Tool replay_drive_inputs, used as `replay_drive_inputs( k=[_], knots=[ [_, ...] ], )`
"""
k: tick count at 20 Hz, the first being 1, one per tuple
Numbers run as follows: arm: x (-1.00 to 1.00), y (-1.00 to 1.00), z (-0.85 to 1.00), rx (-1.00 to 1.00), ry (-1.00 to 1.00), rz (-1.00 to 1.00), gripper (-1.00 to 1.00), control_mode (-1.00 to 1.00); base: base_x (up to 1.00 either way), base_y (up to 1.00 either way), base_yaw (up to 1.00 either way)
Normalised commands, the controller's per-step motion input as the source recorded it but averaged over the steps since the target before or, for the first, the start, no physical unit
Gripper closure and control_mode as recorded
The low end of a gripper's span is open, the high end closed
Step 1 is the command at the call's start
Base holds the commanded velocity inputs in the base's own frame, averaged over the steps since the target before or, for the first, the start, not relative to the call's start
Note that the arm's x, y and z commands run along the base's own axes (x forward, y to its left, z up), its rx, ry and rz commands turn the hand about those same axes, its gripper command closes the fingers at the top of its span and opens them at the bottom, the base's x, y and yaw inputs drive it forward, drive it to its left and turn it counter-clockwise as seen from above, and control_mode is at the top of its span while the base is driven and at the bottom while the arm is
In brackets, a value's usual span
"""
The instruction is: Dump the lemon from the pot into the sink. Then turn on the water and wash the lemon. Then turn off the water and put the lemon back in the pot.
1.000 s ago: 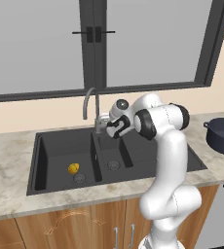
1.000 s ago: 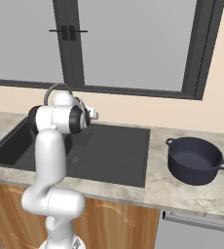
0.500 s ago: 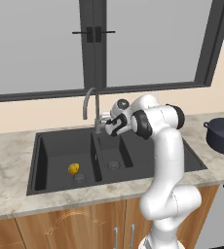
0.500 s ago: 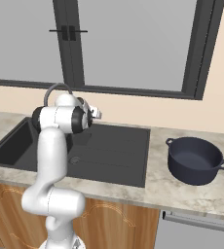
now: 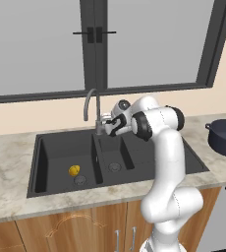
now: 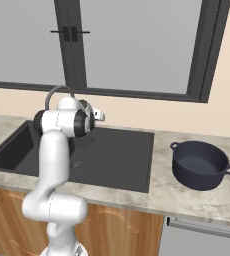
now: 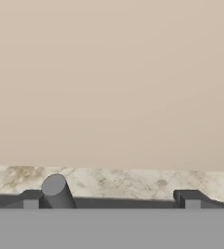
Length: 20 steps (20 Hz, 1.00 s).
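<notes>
By the faucet, hand wide open w/ nothing held; lemon in sink.

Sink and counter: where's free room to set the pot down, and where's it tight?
Free: the flat drainboard between the small basin and the pot, and the marble counter left of the sink. The small basin holds just its drain. Tight: around the faucet, where the open gripper sits beside the lever. The large basin holds the lemon.

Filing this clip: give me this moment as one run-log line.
small yellow lemon: in larger bowl of matte black sink | dark navy pot: empty, on counter | gripper: fingers open at grey gooseneck faucet base | water: off
</notes>
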Motion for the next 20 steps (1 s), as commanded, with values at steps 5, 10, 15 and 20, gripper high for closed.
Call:
replay_drive_inputs(
  k=[5, 10, 15, 20],
  knots=[
    [0.18, 0.0, -0.18, 0.0, 0.0, 0.0, -1.0, -1.0, 0.0, 0.0, 0.0],
    [0.07, 0.01, -0.24, 0.0, 0.0, 0.0, -1.0, -1.0, 0.0, 0.0, 0.0],
    [0.0, 0.0, -0.12, 0.0, 0.0, 0.0, -1.0, -1.0, 0.0, 0.0, 0.0],
    [0.17, -0.26, -0.09, 0.03, 0.0, 0.0, -1.0, -1.0, 0.0, 0.0, 0.0]
  ],
)
